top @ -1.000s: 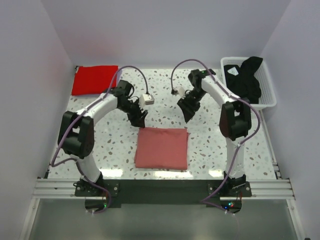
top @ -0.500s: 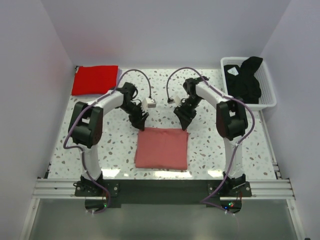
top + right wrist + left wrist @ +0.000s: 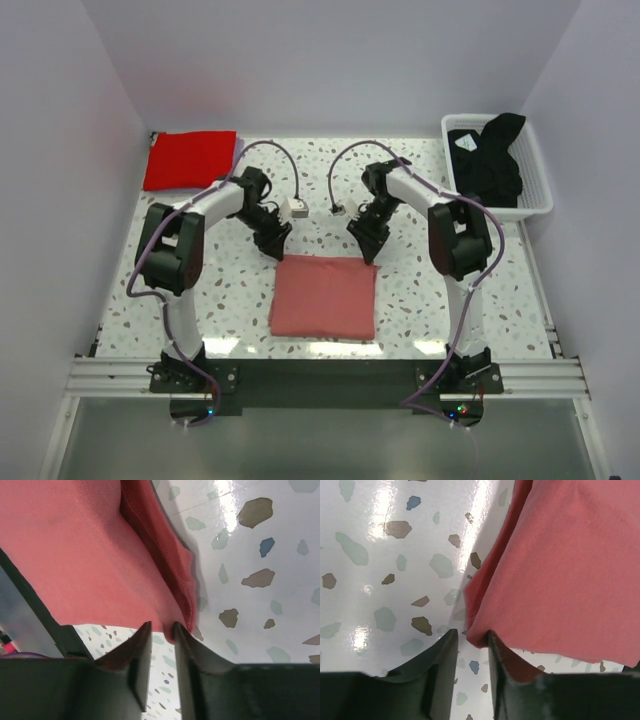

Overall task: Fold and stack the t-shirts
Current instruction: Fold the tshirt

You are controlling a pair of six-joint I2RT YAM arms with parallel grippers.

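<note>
The salmon-pink t-shirt (image 3: 323,297) lies folded into a rectangle at the table's near middle. My left gripper (image 3: 275,245) is down at its far left corner and my right gripper (image 3: 367,247) at its far right corner. In the left wrist view the jaws (image 3: 471,632) stand narrowly open, with the pink cloth (image 3: 560,570) corner at the right fingertip and table showing between the fingers. My right gripper (image 3: 161,625) is also narrowly open, the hemmed pink corner (image 3: 85,555) lying between its tips. The red t-shirt (image 3: 190,160) lies folded at the far left. The black t-shirt (image 3: 490,160) sits crumpled in the basket.
The white slatted basket (image 3: 540,175) stands at the far right corner. Purple cables loop above both arms, each ending in a small white plug (image 3: 295,207). White walls close in the speckled table (image 3: 420,290) on three sides.
Both grippers came down and inward onto the pink shirt's far corners. Their jaws have narrowed around the cloth. The shirts have not moved.
</note>
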